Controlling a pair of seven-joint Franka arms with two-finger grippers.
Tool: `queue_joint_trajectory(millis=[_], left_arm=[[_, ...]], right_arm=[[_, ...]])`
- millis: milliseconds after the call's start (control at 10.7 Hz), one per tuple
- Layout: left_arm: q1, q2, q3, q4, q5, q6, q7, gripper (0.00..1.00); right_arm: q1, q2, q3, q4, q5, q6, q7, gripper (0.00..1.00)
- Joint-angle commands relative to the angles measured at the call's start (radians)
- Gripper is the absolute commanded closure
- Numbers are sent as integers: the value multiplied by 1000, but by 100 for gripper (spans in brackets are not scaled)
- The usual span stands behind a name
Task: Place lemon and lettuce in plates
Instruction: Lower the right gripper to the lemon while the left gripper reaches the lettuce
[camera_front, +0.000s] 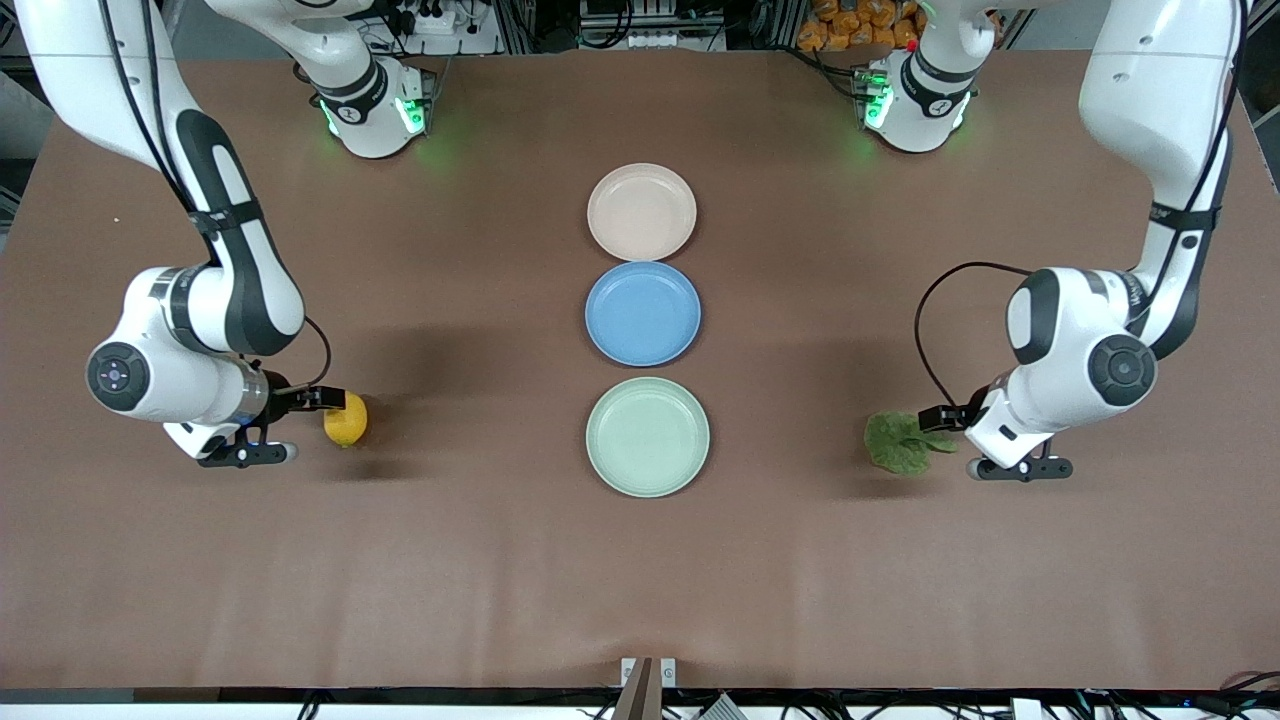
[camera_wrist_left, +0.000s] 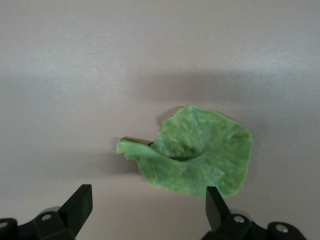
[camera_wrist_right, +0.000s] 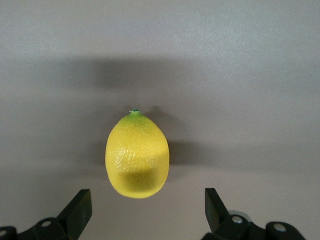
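The yellow lemon (camera_front: 346, 420) (camera_wrist_right: 137, 156) lies on the brown table toward the right arm's end. My right gripper (camera_front: 312, 427) (camera_wrist_right: 147, 202) is well above the table, open, and the lemon sits just ahead of the fingertips, not between them. The crinkled green lettuce (camera_front: 900, 441) (camera_wrist_left: 202, 155) lies flat toward the left arm's end, its stem pointing at my left gripper (camera_front: 957, 443) (camera_wrist_left: 148, 200), which is open and empty just short of the leaf. The beige-pink plate (camera_front: 641, 211) and the mint green plate (camera_front: 647, 436) stand empty along the table's middle.
A blue plate (camera_front: 642, 313) sits empty between the two pale plates, all three in a row. The green plate is the nearest to the front camera, about level with the lemon and the lettuce. Bare brown table (camera_front: 640, 580) surrounds everything.
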Motion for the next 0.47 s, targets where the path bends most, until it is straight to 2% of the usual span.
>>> queue_joint_trajectory(millis=[0, 374], left_arm=[[-15, 70, 2, 14, 5, 65, 18, 0], [-23, 121, 2, 16, 3, 117, 18, 2]], right_arm=[[8, 33, 1, -6, 16, 28, 51, 0], [27, 87, 1, -6, 16, 120, 82, 0]])
